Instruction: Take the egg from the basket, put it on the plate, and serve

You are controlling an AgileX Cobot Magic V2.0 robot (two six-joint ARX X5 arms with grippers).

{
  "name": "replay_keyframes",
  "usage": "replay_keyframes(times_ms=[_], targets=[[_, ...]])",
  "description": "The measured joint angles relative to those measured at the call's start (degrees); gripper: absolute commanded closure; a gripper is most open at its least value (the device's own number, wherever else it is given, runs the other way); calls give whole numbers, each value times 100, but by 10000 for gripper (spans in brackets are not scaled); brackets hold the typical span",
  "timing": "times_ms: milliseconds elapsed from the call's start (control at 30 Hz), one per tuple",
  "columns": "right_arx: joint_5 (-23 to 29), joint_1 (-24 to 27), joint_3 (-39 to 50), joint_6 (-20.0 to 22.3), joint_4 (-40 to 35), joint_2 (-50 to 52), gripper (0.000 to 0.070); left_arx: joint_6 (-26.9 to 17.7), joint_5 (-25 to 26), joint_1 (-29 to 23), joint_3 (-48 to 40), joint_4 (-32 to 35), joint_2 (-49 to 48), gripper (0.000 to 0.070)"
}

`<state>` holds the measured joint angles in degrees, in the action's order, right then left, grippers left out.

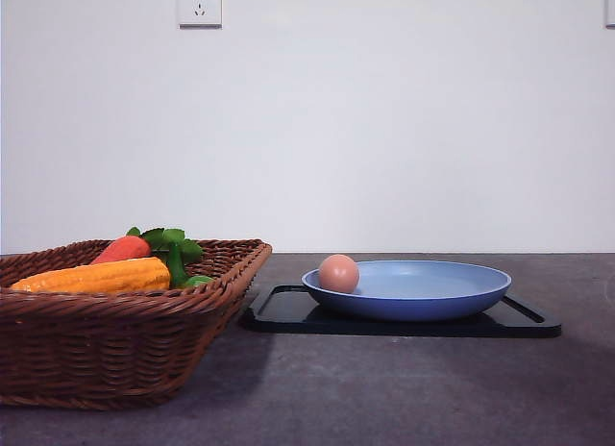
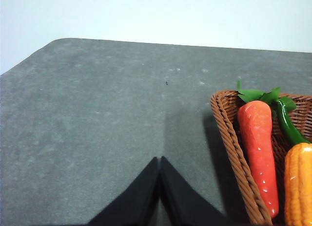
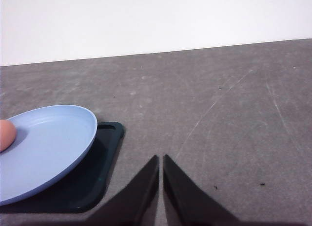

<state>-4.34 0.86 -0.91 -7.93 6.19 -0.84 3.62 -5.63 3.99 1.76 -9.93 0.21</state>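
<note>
The pinkish-brown egg (image 1: 338, 273) lies inside the light-blue plate (image 1: 432, 302), near its left rim. In the right wrist view the egg (image 3: 6, 135) shows at the picture's edge on the plate (image 3: 53, 143). The brown wicker basket (image 1: 115, 345) stands left of the plate and holds a carrot and a corn cob. My left gripper (image 2: 160, 160) is shut over bare table beside the basket (image 2: 234, 148). Off to the plate's side, over bare table, my right gripper (image 3: 161, 158) is shut too, with nothing in it.
A flat black tray (image 1: 288, 311) with handles lies under the plate; its corner (image 3: 105, 162) shows in the right wrist view. An orange-red carrot (image 2: 258, 148), a yellow corn cob (image 2: 298, 184) and a green pepper (image 2: 288, 123) lie in the basket. The grey table ends at a white wall.
</note>
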Motion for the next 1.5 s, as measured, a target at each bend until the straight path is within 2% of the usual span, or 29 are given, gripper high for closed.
replay_keyframes(times_ms=[1500], targets=[[0, 0, 0, -2, -2, 0, 700, 0, 0, 0, 0, 0, 0, 700]])
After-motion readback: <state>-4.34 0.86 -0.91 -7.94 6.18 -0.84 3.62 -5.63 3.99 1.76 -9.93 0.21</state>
